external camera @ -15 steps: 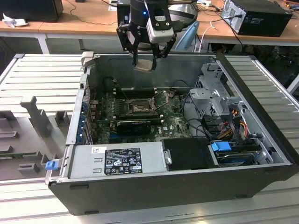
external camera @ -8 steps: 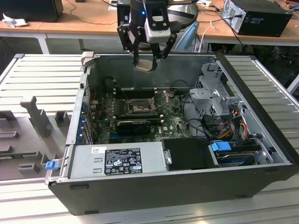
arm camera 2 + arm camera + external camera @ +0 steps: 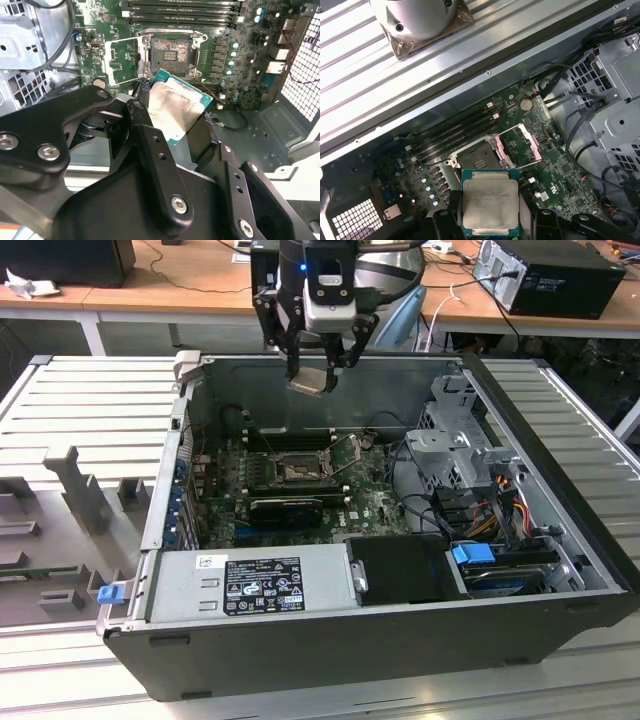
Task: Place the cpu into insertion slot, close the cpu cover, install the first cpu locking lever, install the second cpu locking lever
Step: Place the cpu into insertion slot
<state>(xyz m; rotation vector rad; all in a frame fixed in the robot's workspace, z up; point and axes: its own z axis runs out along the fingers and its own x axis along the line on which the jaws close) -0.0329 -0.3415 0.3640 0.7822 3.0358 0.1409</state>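
Part of the cpu [image 3: 176, 107] behind the jaws, second wrist view

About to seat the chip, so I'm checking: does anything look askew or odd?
The cpu, held in the claw above the case, looks tilted, not level with the slot below. Nothing else stands out.

Ribbed grey table [image 3: 80, 400], open computer case [image 3: 400, 640]

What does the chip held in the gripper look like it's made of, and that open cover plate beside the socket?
The cpu: a pale, matte metal lid that softly reflects light, seemingly plated, on a green circuit-board base that shows around its edges. The cpu cover: thin bare sheet metal, probably steel, judging by its bright grey, slightly shiny frame edges.
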